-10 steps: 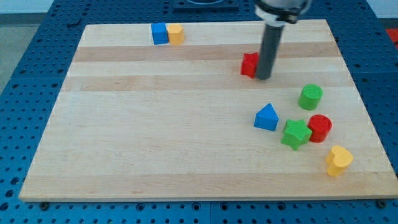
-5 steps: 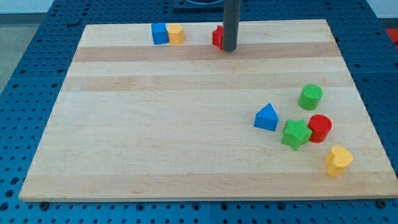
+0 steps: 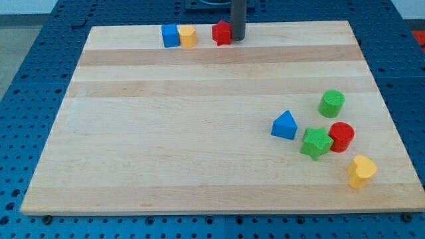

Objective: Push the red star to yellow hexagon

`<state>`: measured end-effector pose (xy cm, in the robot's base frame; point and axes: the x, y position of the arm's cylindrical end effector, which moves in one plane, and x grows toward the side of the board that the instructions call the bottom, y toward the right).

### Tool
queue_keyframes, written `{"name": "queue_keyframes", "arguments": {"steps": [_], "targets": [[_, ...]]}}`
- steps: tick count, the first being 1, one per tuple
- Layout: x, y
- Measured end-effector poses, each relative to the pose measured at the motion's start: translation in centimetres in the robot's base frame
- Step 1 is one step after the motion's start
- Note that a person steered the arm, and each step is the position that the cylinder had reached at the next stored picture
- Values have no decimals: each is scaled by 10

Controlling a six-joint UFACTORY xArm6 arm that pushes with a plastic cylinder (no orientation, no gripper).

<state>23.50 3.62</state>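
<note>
The red star (image 3: 221, 32) sits near the board's top edge, a short gap to the right of the yellow hexagon (image 3: 188, 36). The yellow hexagon touches a blue cube (image 3: 170, 35) on its left. My tip (image 3: 238, 39) is against the red star's right side; the dark rod rises out of the view's top.
At the view's lower right lie a blue triangular block (image 3: 285, 125), a green star (image 3: 316, 143), a red cylinder (image 3: 342, 137), a green cylinder (image 3: 331, 103) and a yellow heart-shaped block (image 3: 362, 170). The wooden board (image 3: 166, 146) rests on a blue pegboard table.
My tip has pushed the red star up and to the left, from the board's right-middle to the top edge, closer to the yellow hexagon. The other blocks have not moved.
</note>
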Motion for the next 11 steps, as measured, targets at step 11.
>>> {"name": "queue_keyframes", "arguments": {"steps": [11], "targets": [[-26,-24]]}}
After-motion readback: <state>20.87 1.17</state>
